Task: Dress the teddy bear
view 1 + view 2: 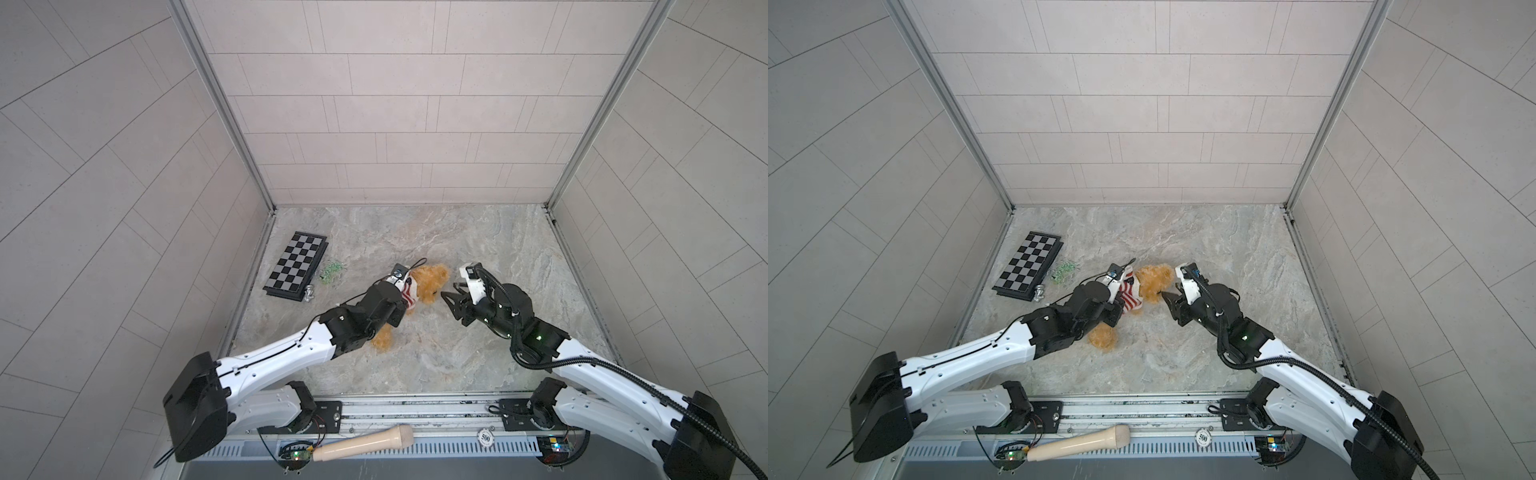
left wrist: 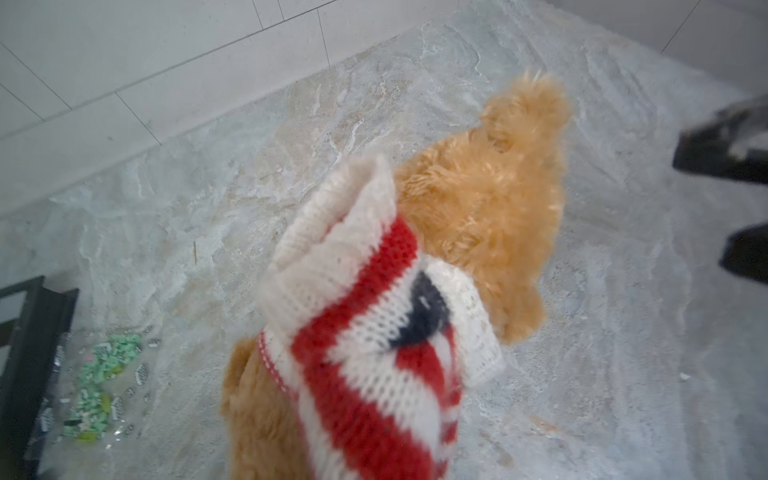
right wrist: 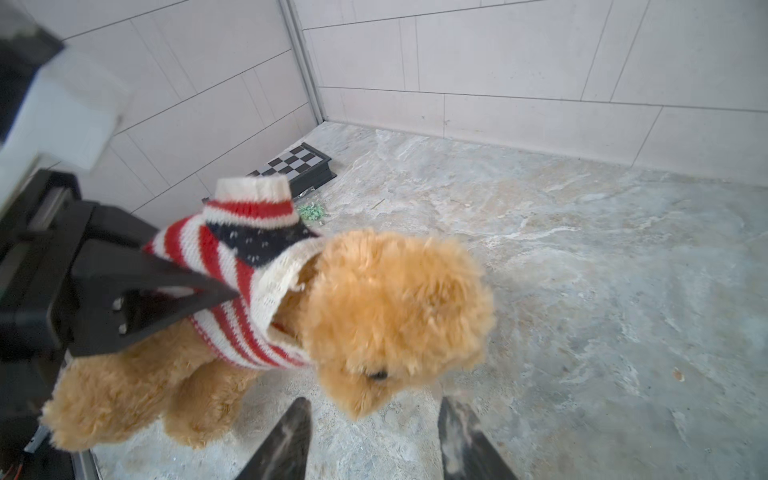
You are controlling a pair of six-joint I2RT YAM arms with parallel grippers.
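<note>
— Where's the teddy bear (image 3: 399, 307)?
— Right of the chessboard (image 1: 297, 264): fluffy golden plush in a striped red-and-white knit sweater (image 3: 232, 266).
— Arms?
— Reaching low, the left gripper (image 3: 227, 293) pinches the sweater. The right gripper (image 3: 376, 409) faces the bear's head with its jaws apart and empty.

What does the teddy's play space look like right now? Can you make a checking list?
Surface: marbled tabletop, small crumbs.
Job's things: teddy bear wearing striped sweater, head through collar.
Clutter: chessboard, silver chess piece, bag of green bits, near left wall.
Grippers: left gripper shut on sweater; right gripper open, empty, by bear's snout.
Cables: black cable along left arm; ribbed hose on right arm.
Surroundings: tiled walls; beige handle, poker chip at front rail.
</note>
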